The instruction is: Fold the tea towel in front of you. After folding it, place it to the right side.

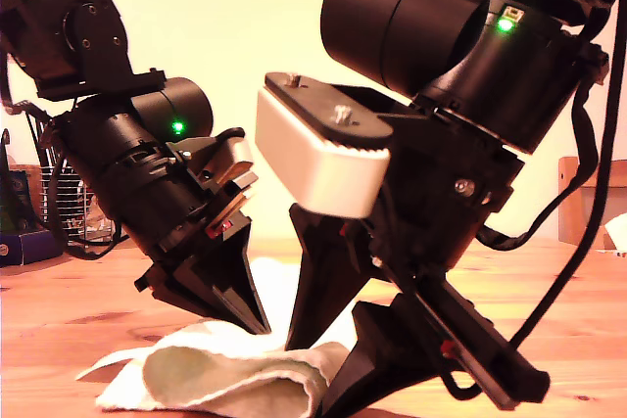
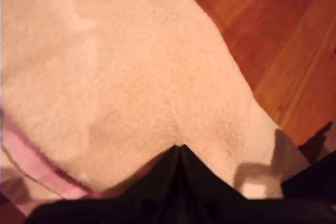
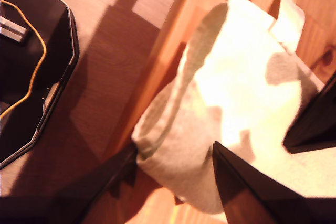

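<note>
The tea towel (image 1: pixel 196 379) is cream terry cloth, lying rumpled and partly doubled over on the wooden table (image 1: pixel 59 310). A pink edge shows in the first wrist view. My first gripper (image 1: pixel 263 328), on the arm at the exterior view's left, is shut, its tips pinching the tea towel (image 2: pixel 131 77) where the cloth puckers at my first gripper (image 2: pixel 178 148). My second gripper (image 1: pixel 318 369), on the arm at the exterior view's right, is open. Its fingers (image 3: pixel 241 182) straddle a rolled fold of the tea towel (image 3: pixel 236 77), and my second gripper (image 3: pixel 175 148) sits low at the table.
A black housing with a yellow wire (image 3: pixel 31 66) lies on the table close to the second gripper. In the exterior view, a wire rack (image 1: pixel 73 203) stands at the back left and a wooden box (image 1: pixel 588 198) at the back right.
</note>
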`<state>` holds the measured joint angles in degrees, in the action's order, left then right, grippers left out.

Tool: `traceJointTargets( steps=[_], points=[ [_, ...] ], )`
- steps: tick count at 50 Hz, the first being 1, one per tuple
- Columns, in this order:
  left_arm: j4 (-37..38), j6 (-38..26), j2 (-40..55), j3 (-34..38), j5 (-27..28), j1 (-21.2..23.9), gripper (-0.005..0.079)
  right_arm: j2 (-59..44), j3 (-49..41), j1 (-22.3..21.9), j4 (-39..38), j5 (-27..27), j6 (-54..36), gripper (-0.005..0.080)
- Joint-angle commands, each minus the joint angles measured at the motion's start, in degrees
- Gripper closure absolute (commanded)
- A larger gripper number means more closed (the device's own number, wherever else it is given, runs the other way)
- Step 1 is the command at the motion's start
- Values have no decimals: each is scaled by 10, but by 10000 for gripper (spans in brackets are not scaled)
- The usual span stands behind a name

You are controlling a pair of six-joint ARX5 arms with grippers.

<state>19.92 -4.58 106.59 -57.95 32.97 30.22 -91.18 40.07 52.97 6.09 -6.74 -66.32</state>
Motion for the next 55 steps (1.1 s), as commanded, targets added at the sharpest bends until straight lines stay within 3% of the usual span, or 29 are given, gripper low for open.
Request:
traceJointTargets(
  steps=[1,9,18,25,36,55],
  points=[
    [3,1,11,12,3,8,766,-12,-8,3,11,-4,-3,341],
    [11,1,11,12,11,13,766,-12,-8,4,10,-8,-1,407],
    [30,1,11,12,12,15,766,-12,-8,19,18,-2,27,668],
    [46,1,11,12,12,20,766,-12,-8,30,15,-1,83,768],
    [18,-6,11,12,9,23,766,4,-8,57,21,9,217,766],
    [-27,-3,11,12,-17,20,766,74,-8,85,32,-4,318,766]
  ],
)
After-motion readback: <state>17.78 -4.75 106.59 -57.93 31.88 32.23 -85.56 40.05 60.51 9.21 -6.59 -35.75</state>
